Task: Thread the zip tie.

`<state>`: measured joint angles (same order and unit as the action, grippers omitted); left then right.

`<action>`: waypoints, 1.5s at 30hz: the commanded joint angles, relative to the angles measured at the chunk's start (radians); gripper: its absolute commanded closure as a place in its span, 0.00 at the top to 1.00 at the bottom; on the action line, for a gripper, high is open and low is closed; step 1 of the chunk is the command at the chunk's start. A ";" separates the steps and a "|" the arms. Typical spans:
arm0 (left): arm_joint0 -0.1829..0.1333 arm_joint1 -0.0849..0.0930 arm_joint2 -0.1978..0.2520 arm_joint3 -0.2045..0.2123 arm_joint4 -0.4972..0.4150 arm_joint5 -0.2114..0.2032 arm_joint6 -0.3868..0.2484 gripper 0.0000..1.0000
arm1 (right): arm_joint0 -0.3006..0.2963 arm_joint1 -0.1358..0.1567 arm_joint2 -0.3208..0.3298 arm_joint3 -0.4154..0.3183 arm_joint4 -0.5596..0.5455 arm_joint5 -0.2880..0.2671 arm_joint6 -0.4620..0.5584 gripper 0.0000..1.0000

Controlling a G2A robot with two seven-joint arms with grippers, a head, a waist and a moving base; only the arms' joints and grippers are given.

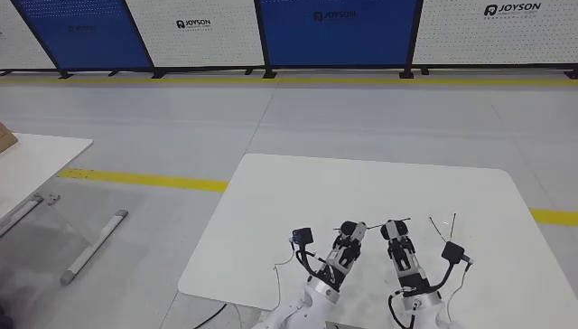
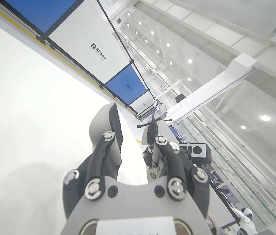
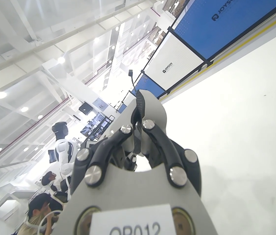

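1. Both arms sit close together at the near edge of the desk (image 1: 361,184), with their wrists tilted up so the work happens in the air, not on the surface. I'd guess that is to leave room around the strap for bending it.
2. The right end effector (image 3: 139,96) is pressed together on the zip tie (image 3: 130,73). The strap runs up between its pads and a short length with the small square head sticks out past the tips. Gripping that close to the head should keep it steady as a target.
3. The left end effector (image 2: 133,118) is partly open and holds nothing. From its own camera the tie crosses just beyond one of its fingertips (image 2: 152,133), but I cannot tell whether they touch.
4. The tie shows no loop, so threading looks not yet done. The open left side seems placed to take the loose end and guide it to the head.
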<state>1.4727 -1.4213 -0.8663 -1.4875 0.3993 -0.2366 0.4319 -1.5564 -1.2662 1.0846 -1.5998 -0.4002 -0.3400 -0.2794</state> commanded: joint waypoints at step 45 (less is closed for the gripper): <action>0.010 -0.009 -0.004 -0.004 0.067 -0.013 0.016 0.00 | 0.001 0.023 0.019 -0.030 0.121 0.000 0.178 0.00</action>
<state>1.4824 -1.4303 -0.8704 -1.4911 0.4651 -0.2504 0.4475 -1.5553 -1.2444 1.1019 -1.6294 -0.2799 -0.3400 -0.1024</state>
